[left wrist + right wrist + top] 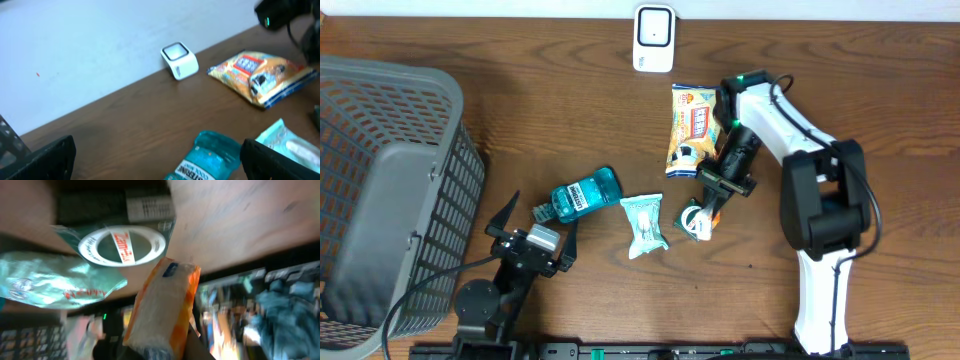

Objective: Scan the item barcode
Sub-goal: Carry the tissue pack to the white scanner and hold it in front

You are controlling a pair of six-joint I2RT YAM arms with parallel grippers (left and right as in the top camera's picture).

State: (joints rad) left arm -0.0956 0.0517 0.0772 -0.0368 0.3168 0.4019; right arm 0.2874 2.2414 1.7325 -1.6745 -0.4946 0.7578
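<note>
Orange-white packet tight between right jaws

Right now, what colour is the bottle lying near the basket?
The bottle is teal; the overhead view shows it best.

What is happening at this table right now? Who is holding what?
The right gripper is shut on a small orange-and-white packet, close to a tape roll pack. The left gripper is open and holds nothing; it sits near a teal mouthwash bottle. The white scanner stands at the far edge, and the packet is not at it yet.
</note>
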